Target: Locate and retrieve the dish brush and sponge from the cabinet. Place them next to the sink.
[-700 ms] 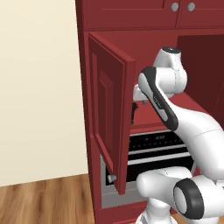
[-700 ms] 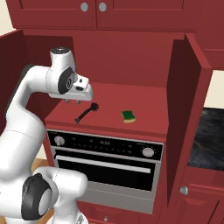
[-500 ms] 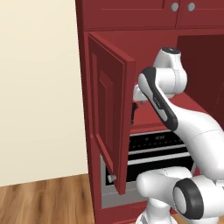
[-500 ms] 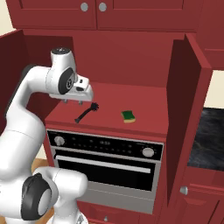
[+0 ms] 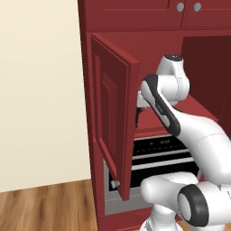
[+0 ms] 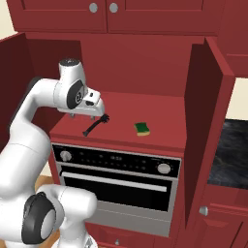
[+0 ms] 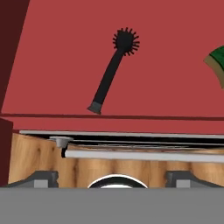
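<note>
While left door [image 5: 110, 135] stands open beside arm, elbow could clip it.
Right base view: gripper [image 6: 88, 113] spread wide, empty, over shelf's [image 6: 160, 128] front-left corner; brush [image 6: 96, 125] just beneath, sponge [image 6: 142, 128] mid-front.
Hand view: brush [image 7: 113, 70] lies angled near front edge; off-axis closing could roll it off.

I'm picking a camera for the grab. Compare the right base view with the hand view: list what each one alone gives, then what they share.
Right base view alone: the arm and its pincer hanging above the dish brush's handle end, both open cabinet doors, the whole sponge, the oven's control panel.

Hand view alone: the dish brush from straight above, handle to bristles, and the wooden floor below.

Shared: the brush lying on the red cabinet shelf, the sponge beside it and apart from it, cut off at the hand view's right edge, and the oven handle.
</note>
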Robot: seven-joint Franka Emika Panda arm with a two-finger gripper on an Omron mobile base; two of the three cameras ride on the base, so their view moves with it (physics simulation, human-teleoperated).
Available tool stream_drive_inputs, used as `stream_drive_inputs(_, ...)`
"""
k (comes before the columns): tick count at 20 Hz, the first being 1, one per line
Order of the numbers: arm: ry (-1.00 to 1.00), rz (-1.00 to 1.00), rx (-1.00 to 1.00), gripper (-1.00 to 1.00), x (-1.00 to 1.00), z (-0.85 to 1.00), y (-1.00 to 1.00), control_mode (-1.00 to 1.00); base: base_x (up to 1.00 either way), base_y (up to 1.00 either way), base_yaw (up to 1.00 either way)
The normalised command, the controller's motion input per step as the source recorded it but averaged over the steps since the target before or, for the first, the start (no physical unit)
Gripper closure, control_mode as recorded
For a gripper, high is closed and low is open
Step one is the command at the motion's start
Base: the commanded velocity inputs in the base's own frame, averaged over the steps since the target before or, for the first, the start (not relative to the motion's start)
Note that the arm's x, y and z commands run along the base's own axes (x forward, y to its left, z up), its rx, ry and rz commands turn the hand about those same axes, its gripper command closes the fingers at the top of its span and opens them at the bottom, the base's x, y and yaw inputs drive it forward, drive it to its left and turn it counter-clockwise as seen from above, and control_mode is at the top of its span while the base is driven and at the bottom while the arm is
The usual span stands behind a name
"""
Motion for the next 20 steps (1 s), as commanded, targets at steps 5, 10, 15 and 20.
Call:
stream_drive_inputs(5, -0.02, -0.1, 0.0, -1.0, 0.29, -0.15, 0.16, -1.0, 0.0, 0.0, 0.0)
stream_drive_inputs(10, -0.01, -0.04, 0.0, -1.0, 0.36, -0.12, 0.04, -1.0, 0.0, 0.0, 0.0)
stream_drive_inputs(15, 0.0, -0.09, 0.0, -1.0, 0.35, -0.22, 0.0, -1.0, 0.0, 0.0, 0.0)
stream_drive_inputs(20, 0.0, -0.07, -0.03, -1.0, 0.3, -0.25, 0.0, -1.0, 0.0, 0.0, 0.0)
